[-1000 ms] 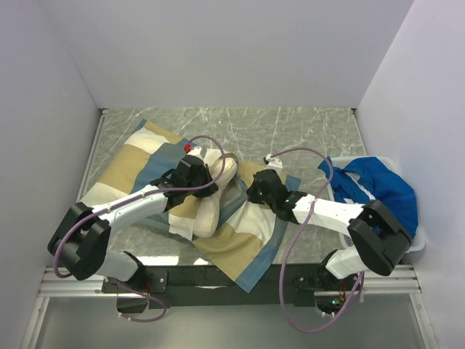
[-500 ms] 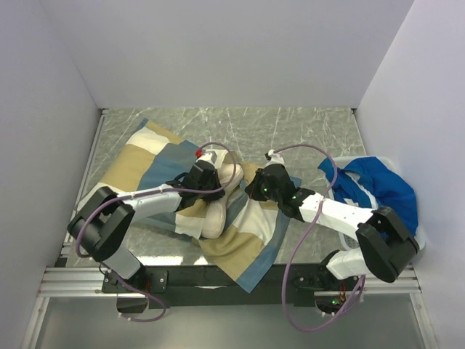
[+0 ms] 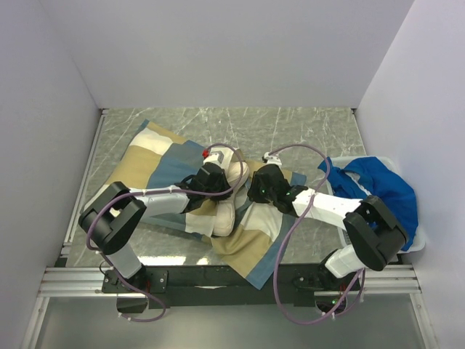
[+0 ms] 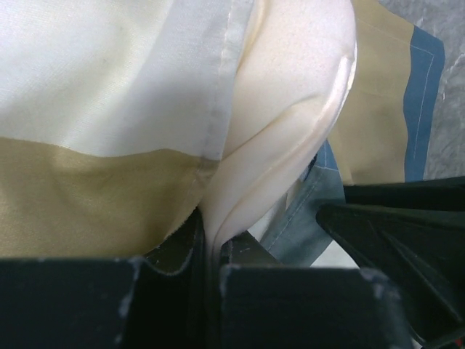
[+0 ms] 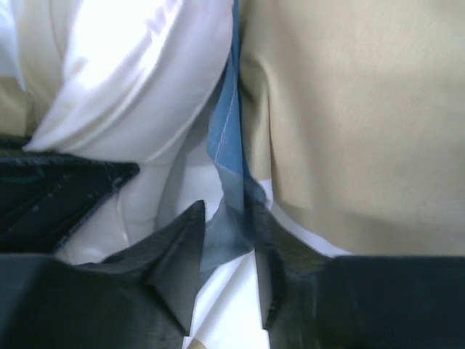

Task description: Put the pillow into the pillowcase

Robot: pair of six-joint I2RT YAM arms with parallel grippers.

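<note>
The soft cream quilted pillow (image 3: pixel 227 212) lies bunched at the mouth of the limp tan, slate-blue and white block pillowcase (image 3: pixel 142 163). The left hand (image 4: pixel 211 251) pinches a pillow fold tight. The right hand (image 5: pixel 229 236) stands parted, with the blue hem loose between its jaws. Both fabrics look floppy and slick, so corners and hems seem best to grip.

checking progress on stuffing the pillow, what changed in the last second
The left pincer, shut on the pillow, slid right toward the middle, dragging the pillow with it. The right pincer has parted its jaws, with the pillowcase edge between them. The right arm barely shifted, and the blue cloth at the right stayed put.
</note>
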